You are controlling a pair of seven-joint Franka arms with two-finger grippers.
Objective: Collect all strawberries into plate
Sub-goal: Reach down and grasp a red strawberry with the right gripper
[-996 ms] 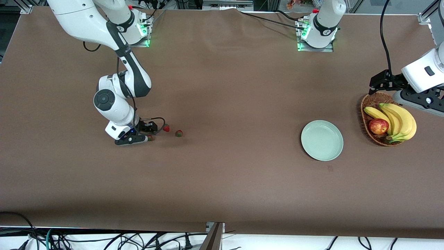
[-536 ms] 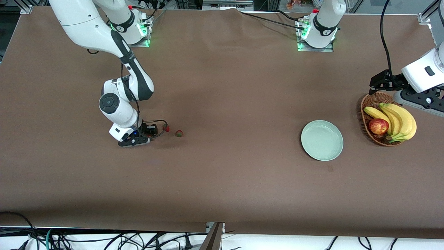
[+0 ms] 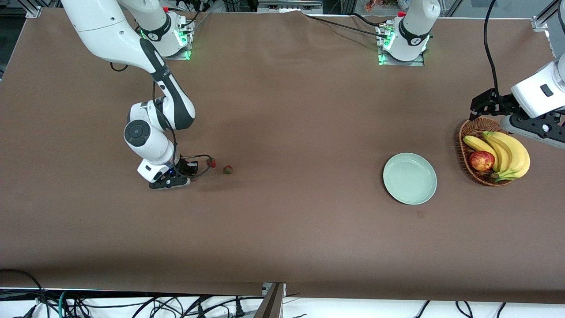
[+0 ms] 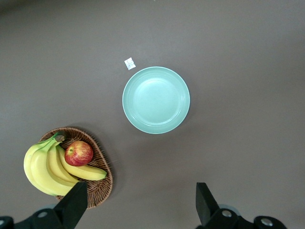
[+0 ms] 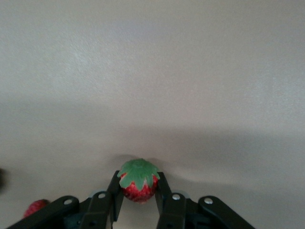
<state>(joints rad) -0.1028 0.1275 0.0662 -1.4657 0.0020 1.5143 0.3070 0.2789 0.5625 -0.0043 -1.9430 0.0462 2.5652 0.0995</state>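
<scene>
My right gripper (image 5: 138, 191) is shut on a small red strawberry (image 5: 138, 183) with a green top, low over the table toward the right arm's end. In the front view the gripper (image 3: 170, 181) hides that berry. Two more strawberries lie beside it on the table, one (image 3: 212, 162) close to the gripper and one (image 3: 227, 169) a little farther toward the plate. The mint-green plate (image 3: 409, 178) is empty; it also shows in the left wrist view (image 4: 156, 99). My left gripper (image 4: 138, 210) is open and empty, waiting high over the basket (image 3: 474, 152).
The brown wicker basket (image 4: 95, 183) holds bananas (image 3: 507, 152) and a red-yellow apple (image 3: 481, 160), beside the plate at the left arm's end. A small white tag (image 4: 129, 63) lies on the cloth near the plate.
The right gripper has come down and closed on the third strawberry, which is now between its fingers. The left arm has not moved.
</scene>
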